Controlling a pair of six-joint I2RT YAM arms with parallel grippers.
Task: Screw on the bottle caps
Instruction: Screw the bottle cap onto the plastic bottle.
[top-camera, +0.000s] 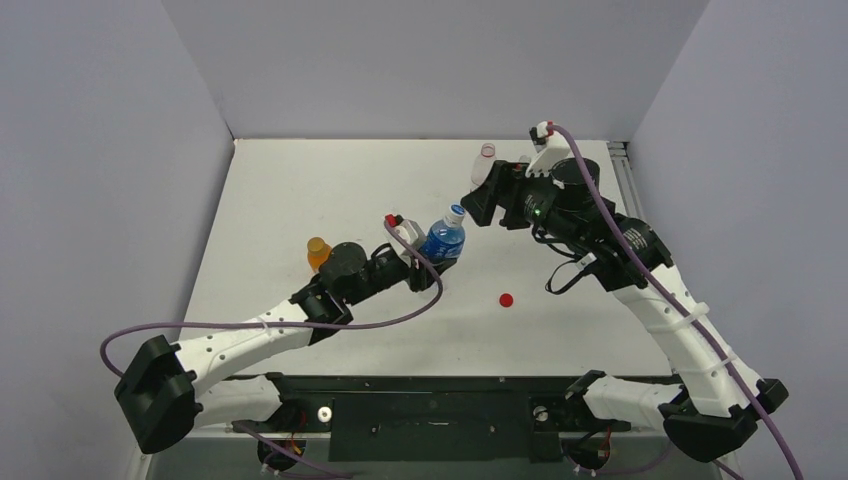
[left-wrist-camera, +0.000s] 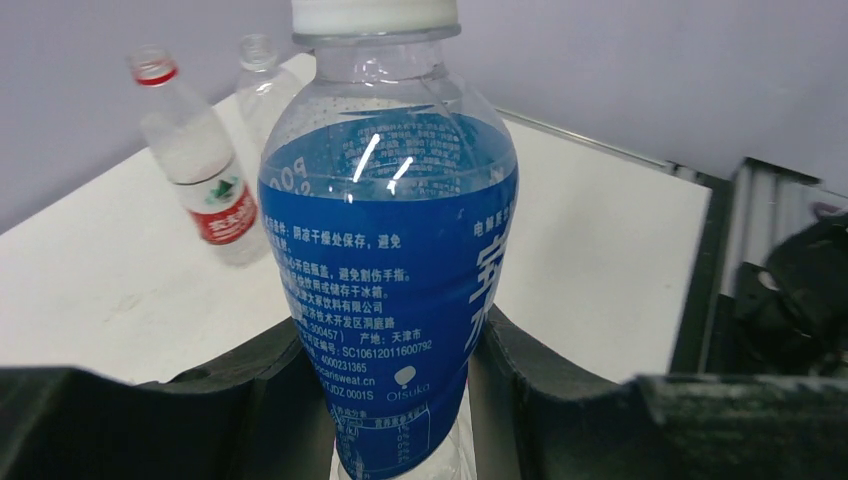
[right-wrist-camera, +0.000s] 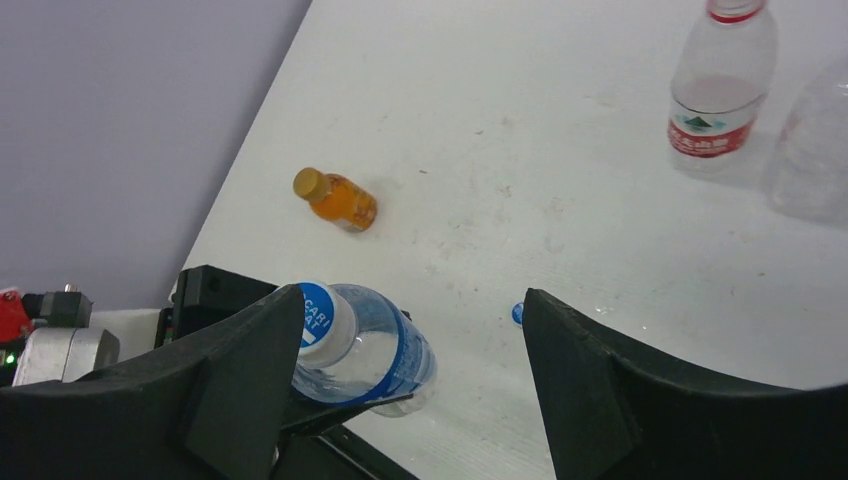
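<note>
Left claw (left-wrist-camera: 395, 390): I see it clamped on the blue bottle (left-wrist-camera: 390, 250).
Right claw (right-wrist-camera: 412, 300): jaws wide apart, above that bottle.
Caps: blue-white cap (right-wrist-camera: 318, 315) on the bottle's neck; red cap (top-camera: 506, 299) loose on the table (top-camera: 300, 190).

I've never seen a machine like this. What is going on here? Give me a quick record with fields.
left gripper: shut on the blue bottle
white cap: sitting on the blue bottle's neck
right gripper: open, holding nothing, near that cap
orange bottle: capped, on the table
loose caps: red cap and blue cap, both on the table
red-label bottle: no cap on it
</note>
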